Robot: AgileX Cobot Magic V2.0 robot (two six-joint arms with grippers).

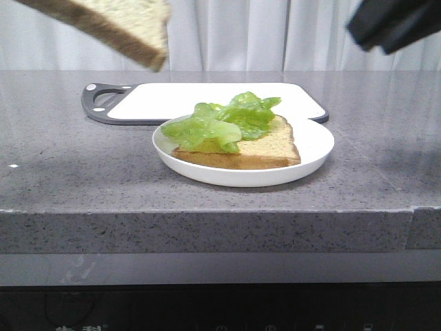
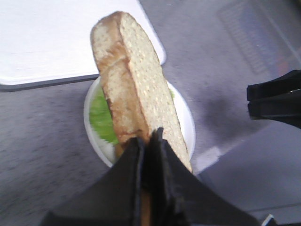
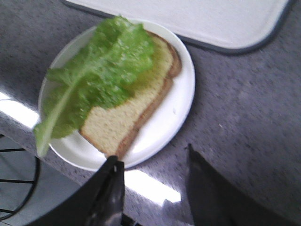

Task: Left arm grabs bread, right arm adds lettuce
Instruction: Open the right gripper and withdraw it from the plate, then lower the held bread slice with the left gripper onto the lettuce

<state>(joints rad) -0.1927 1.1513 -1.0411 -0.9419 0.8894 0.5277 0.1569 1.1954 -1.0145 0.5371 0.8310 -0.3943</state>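
My left gripper (image 2: 148, 139) is shut on a bread slice (image 2: 136, 80) and holds it high above the white plate (image 2: 184, 113). In the front view this bread (image 1: 120, 27) hangs at the top left. A second bread slice (image 1: 269, 148) lies on the plate (image 1: 313, 148) with the green lettuce leaf (image 1: 220, 124) on top of it. My right gripper (image 3: 151, 157) is open and empty, above the counter beside the plate (image 3: 178, 103); the lettuce (image 3: 99, 70) and the lower bread (image 3: 117, 125) show there. In the front view the right arm (image 1: 396, 24) is at the top right.
A white cutting board with a dark grey rim and handle (image 1: 207, 100) lies behind the plate on the grey stone counter (image 1: 69, 158). The counter's front edge (image 1: 207, 221) is close to the plate. The right arm's fingers (image 2: 275, 99) show in the left wrist view.
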